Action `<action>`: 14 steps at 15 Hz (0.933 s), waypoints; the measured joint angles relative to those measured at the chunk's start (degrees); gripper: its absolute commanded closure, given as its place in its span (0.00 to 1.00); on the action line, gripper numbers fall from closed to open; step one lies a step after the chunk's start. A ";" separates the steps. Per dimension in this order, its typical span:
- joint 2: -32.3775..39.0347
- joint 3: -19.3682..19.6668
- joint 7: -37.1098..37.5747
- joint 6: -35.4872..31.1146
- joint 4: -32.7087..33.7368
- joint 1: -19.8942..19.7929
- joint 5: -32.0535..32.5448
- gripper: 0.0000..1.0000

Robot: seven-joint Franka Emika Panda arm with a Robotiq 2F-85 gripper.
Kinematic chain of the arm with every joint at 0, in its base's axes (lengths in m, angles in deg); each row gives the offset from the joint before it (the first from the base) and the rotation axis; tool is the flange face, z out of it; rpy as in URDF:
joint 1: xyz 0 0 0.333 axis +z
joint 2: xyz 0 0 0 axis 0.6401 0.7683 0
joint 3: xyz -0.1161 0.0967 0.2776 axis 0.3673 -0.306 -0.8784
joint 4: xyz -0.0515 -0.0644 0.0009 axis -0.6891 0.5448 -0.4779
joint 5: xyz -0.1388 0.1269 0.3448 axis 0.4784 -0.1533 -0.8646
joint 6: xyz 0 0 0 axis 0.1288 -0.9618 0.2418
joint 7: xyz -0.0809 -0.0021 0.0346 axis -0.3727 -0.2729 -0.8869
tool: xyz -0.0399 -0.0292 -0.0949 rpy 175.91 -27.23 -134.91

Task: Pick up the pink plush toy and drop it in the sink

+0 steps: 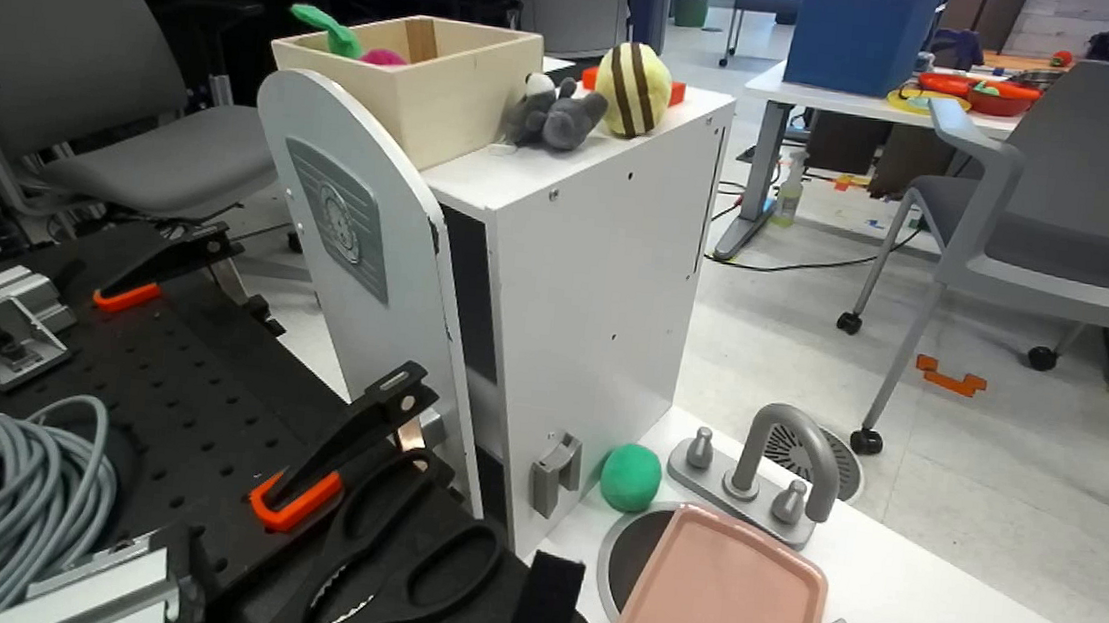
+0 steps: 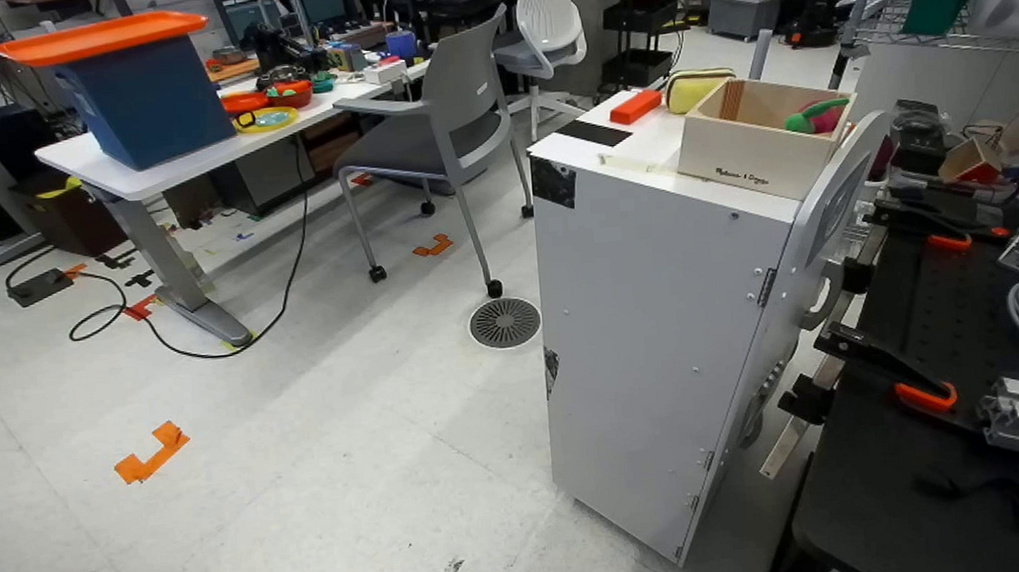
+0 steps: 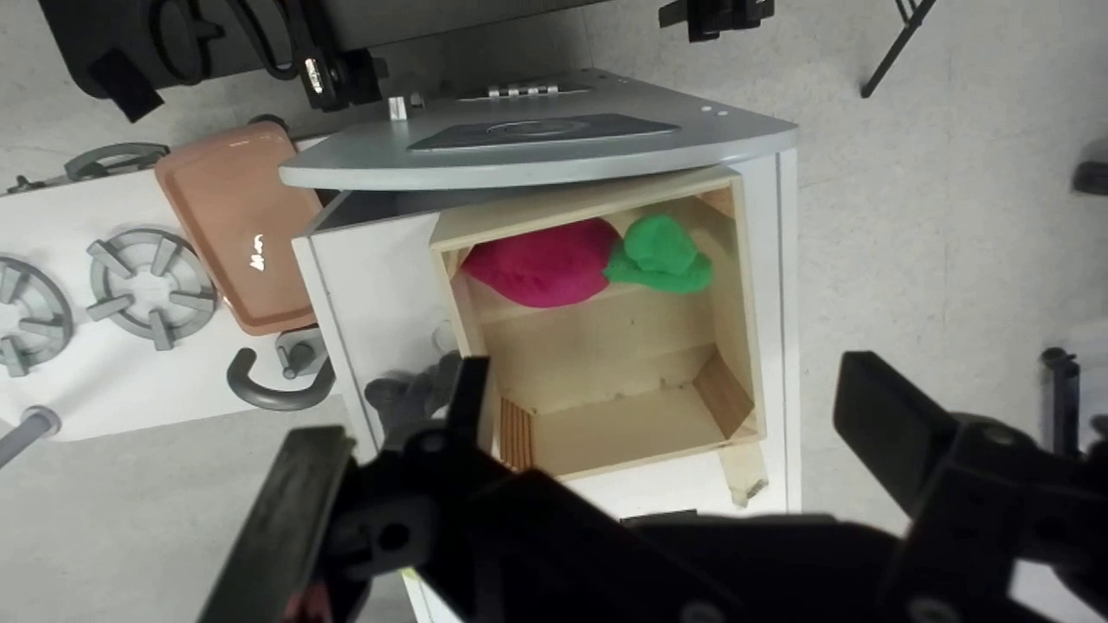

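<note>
The pink plush toy (image 3: 545,264), with its bright green part (image 3: 660,255), lies in the wooden box (image 3: 606,342) along the wall nearest the cabinet door. In both exterior views the plush toy (image 1: 383,57) (image 2: 817,119) shows just above the box rim. My gripper (image 3: 666,389) stands open above the box and has nothing between its fingers; the toy is beyond the fingertips, toward the top of the wrist view. Part of the gripper appears at the top edge of the second exterior view. The sink (image 1: 636,550), a dark round basin beside the faucet, is partly covered by a pink tray (image 1: 720,597).
On the tall white cabinet (image 1: 597,285) are a grey plush (image 1: 561,116) and a yellow-and-black striped plush (image 1: 632,89) beside the box. Its curved door (image 3: 537,164) rises along one box side. A green ball (image 1: 630,478) and the faucet (image 1: 784,442) flank the sink.
</note>
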 measured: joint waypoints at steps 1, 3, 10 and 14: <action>0.30 0.01 -0.77 0.00 0.02 0.22 0.00 0.00; 0.93 0.06 -2.37 -0.01 0.02 0.33 0.00 0.00; 1.81 1.47 -4.61 -0.20 -0.19 -0.38 2.76 0.00; 2.51 1.93 -4.58 -1.47 -0.59 -1.37 5.23 0.00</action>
